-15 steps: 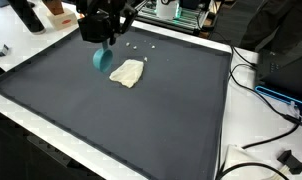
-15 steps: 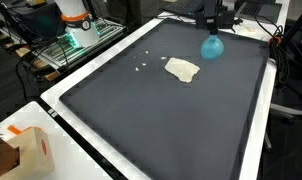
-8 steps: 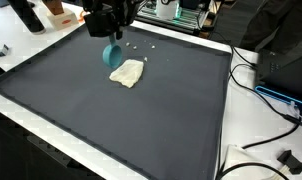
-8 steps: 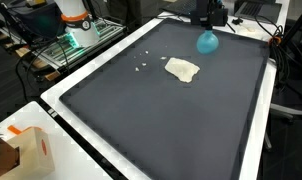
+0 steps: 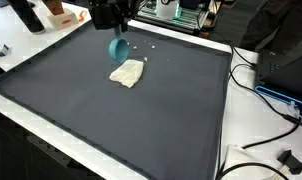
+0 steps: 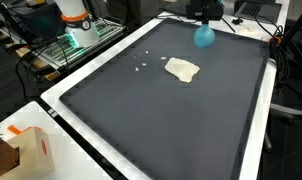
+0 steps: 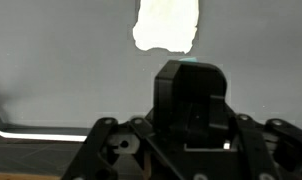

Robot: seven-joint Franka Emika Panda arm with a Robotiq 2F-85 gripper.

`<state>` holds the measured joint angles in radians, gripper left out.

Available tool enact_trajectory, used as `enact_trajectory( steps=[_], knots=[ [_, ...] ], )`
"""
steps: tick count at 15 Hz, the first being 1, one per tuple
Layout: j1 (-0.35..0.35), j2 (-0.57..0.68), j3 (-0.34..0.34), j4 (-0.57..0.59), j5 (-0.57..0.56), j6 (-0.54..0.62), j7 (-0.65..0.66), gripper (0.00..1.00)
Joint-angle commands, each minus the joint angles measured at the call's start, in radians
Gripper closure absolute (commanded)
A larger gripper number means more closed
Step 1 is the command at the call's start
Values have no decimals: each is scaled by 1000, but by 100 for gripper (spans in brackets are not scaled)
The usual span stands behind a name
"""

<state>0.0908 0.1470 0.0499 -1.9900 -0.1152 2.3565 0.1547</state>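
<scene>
Gripper [image 5: 113, 33] clamps teal cup [image 5: 118, 47], prob. airborne, near cream cloth [image 5: 127, 72].

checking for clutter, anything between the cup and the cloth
Nothing, just bare mat between the cup and the cloth, seen in an exterior view.

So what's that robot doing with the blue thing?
The robot's gripper is holding a blue cup up in the air, over the far end of a big dark mat. The cup touches nothing underneath it. A crumpled pale cloth lies on the mat close by, and a few tiny white bits sit near it.
</scene>
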Motion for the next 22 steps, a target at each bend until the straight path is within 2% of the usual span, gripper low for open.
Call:
enact_trajectory(
  steps=[1, 12, 14, 15, 21, 22],
  knots=[
    [-11, -58, 5, -47, 58, -26, -29, 74],
    [-8, -102, 5, -62, 81, -99, -1, 74],
    [-5, -104, 2, -63, 55, -95, 56, 74],
    [-6, -71, 4, -32, 59, -87, 14, 49],
    [-6, -75, 4, -33, 58, -87, 40, 49],
    [-6, -75, 4, -33, 58, -87, 40, 74]
  ],
)
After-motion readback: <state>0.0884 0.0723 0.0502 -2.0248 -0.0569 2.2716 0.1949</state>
